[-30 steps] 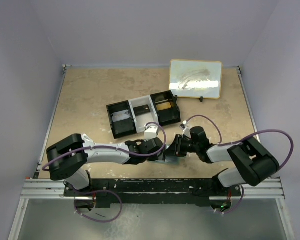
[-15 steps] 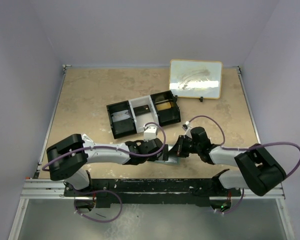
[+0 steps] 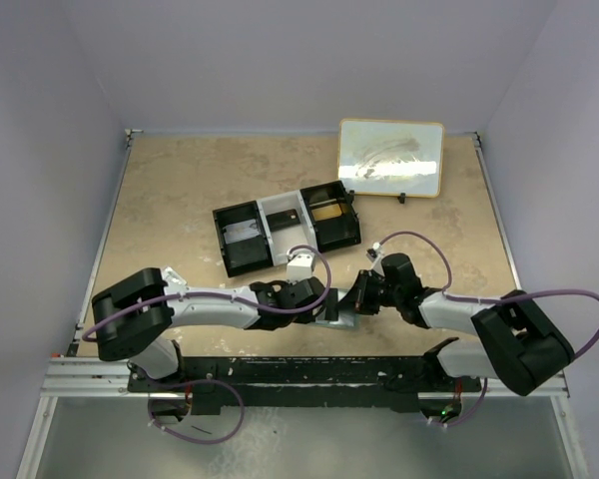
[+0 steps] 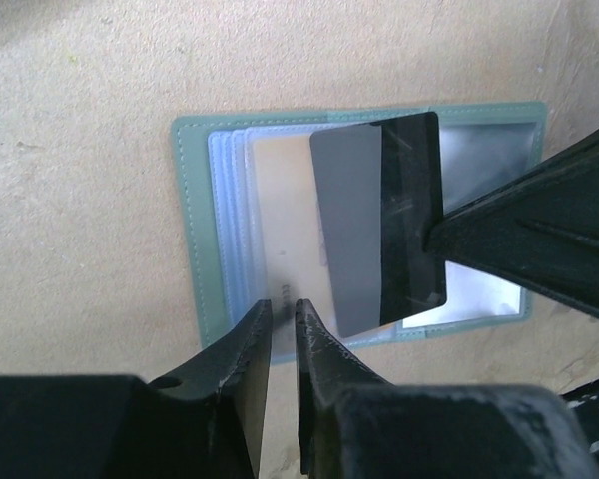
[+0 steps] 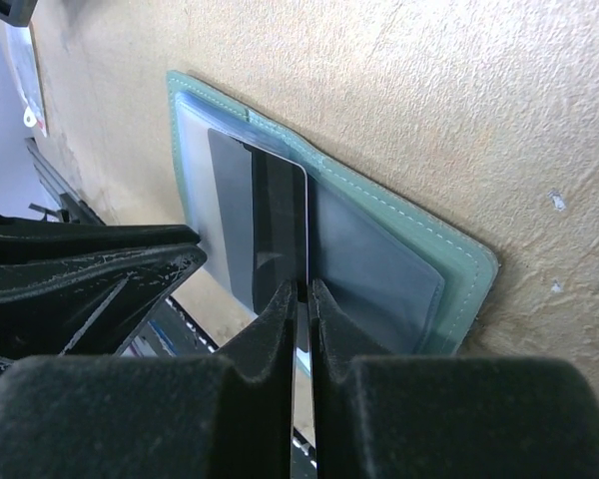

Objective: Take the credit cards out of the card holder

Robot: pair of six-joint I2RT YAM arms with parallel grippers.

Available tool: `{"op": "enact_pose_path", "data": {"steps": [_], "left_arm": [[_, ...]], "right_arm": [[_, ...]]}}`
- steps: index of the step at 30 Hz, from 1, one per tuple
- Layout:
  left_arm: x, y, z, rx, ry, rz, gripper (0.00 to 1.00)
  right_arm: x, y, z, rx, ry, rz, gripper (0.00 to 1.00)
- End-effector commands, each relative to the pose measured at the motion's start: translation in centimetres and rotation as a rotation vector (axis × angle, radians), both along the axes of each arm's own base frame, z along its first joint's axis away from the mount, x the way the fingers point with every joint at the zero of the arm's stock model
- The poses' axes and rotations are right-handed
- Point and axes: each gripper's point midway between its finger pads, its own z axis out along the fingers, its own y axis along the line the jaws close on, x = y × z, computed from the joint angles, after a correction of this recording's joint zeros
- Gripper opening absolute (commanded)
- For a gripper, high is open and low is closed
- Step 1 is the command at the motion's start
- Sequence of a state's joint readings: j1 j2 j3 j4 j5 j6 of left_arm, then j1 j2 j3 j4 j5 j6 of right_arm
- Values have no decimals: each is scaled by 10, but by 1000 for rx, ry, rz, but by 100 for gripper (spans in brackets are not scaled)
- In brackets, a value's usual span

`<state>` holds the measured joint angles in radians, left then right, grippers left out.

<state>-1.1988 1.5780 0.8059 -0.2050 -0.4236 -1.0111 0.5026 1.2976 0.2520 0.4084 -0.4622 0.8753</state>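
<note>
The card holder lies open on the table, grey-green rim, light blue slot pockets inside; it also shows in the right wrist view and the top view. My right gripper is shut on the edge of the dark credit card, which sticks partly out of a pocket and lies slanted across the holder. My left gripper is slightly open, its tips over the holder's near edge. In the top view both grippers, left and right, meet over the holder. An orange-tan flat piece lies in the tray's right compartment.
A black-and-white three-compartment tray stands just beyond the grippers. A tan-framed white board leans at the back right. The table's near edge and rail are close in front of the holder.
My right arm's elbow has swung out to the right and its gripper has drawn back a little with the dark card. The left arm has stayed put.
</note>
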Motion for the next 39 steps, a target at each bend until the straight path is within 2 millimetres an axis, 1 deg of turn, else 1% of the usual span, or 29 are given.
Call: {"op": "enact_pose_path", "data": {"steps": [1, 5, 7, 9, 12, 16, 22, 24, 30, 34, 39], "left_arm": [[1, 2, 22, 15, -26, -10, 15], [9, -11, 49, -45, -71, -15, 17], [10, -18, 56, -71, -81, -30, 19], [10, -24, 57, -85, -83, -46, 20], [11, -29, 47, -74, -71, -62, 19], [15, -26, 28, -18, -38, -76, 15], [6, -20, 10, -26, 6, -67, 12], [2, -18, 4, -33, 24, -68, 12], [-6, -2, -12, 4, 53, -57, 9], [-9, 2, -16, 16, 61, -58, 9], [-9, 6, -18, 29, 64, -56, 8]], "right_arm": [[6, -9, -10, -54, 18, -59, 9], [4, -10, -11, -55, 17, -59, 8], [2, -11, -12, -57, 19, -58, 8], [1, -12, -13, -57, 20, -57, 8], [0, -12, -14, -56, 22, -57, 8], [-1, -12, -14, -50, 23, -62, 8], [0, -12, -12, -40, 18, -66, 9], [0, -10, -10, -29, 13, -63, 12], [1, -4, -1, 23, -5, -58, 22], [5, -1, 2, 44, -16, -59, 27], [9, 4, 1, 72, -34, -60, 31]]}}
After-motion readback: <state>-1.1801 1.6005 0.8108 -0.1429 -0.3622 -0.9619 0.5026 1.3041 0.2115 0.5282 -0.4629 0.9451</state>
